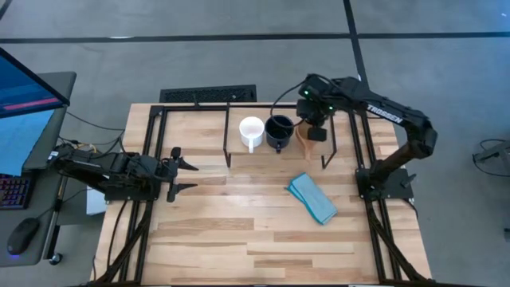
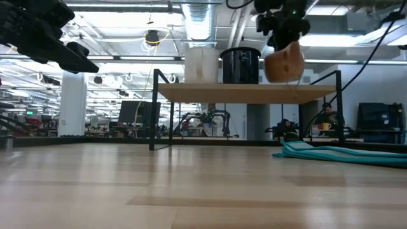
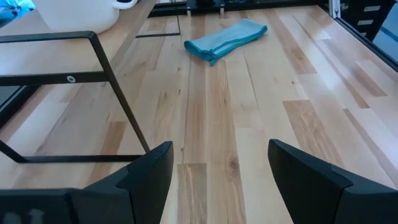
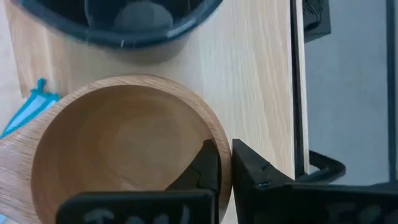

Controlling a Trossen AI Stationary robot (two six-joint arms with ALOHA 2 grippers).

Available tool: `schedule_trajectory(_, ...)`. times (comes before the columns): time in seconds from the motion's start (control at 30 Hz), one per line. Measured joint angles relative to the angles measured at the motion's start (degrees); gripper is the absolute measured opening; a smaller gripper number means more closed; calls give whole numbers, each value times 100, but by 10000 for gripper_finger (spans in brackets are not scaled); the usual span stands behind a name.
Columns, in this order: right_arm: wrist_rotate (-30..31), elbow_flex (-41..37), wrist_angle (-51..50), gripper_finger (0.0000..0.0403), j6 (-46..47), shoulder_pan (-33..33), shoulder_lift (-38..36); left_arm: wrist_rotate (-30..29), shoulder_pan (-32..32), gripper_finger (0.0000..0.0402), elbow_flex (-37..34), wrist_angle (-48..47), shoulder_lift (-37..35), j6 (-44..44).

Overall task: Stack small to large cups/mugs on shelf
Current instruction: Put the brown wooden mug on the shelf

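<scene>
The shelf stands at the table's far middle, and it also shows in the high view. A white mug and a black mug stand upright side by side on its wood board. My right gripper is shut on a tan-brown mug, which is to the right of the black mug at the board's right end. My left gripper is open and empty over the table's left part, away from the shelf. My right gripper pinches the tan mug's rim, with one finger inside the mug and one outside. It comes from above, pointing down. The mug is tilted at the shelf board's right end; whether its base touches the board I cannot tell.
A light blue cloth lies folded on the tabletop in front of the shelf's right end. The shelf's thin black legs stand on the table. A monitor, keyboard and mouse sit beyond the table's left edge.
</scene>
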Motion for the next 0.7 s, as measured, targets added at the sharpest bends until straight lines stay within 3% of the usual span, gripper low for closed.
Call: schedule_trajectory(0.7, -408, 11, 211, 30, 4, -221, 524, 0, 0, 254, 0, -105, -2, -7)
